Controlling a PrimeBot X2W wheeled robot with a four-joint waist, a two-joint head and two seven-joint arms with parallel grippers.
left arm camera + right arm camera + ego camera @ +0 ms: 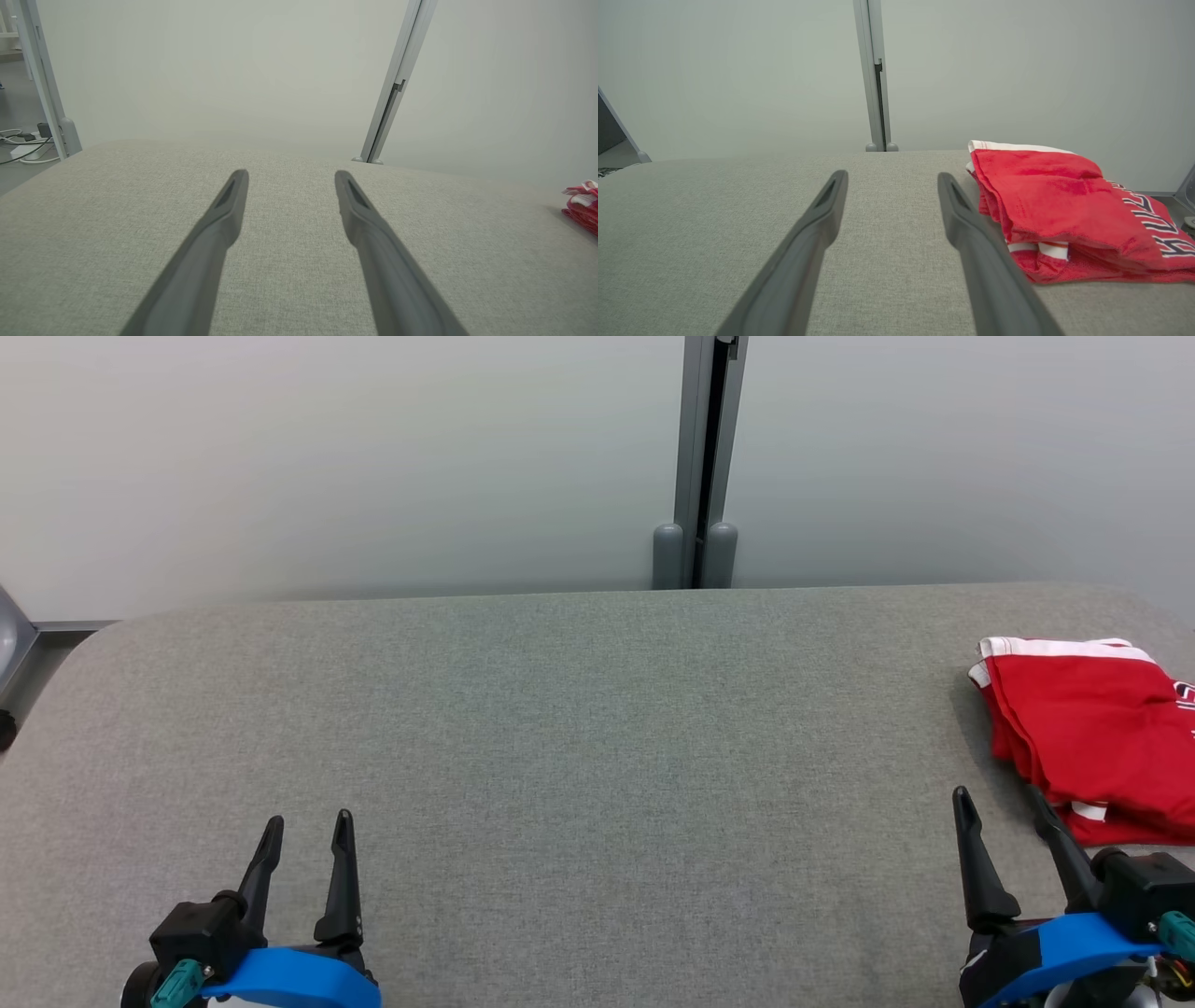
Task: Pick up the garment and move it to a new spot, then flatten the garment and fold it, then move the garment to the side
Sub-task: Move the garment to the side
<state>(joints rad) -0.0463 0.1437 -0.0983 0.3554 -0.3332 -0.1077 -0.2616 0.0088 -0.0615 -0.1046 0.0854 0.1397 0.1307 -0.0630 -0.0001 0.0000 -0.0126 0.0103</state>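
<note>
The garment is red with white trim and dark lettering, lying folded in a stack at the right edge of the grey padded table. In the right wrist view the garment sits just right of my fingers. My right gripper stands open near the front edge, a little left of and in front of the garment, holding nothing. My left gripper is open and empty at the lower left, far from the cloth. A red corner of the garment shows at the far right of the left wrist view.
A pale wall with a grey vertical post stands right behind the table. Cables and a power strip lie on the floor beyond the table's left end. The table's rounded left corner drops off to the floor.
</note>
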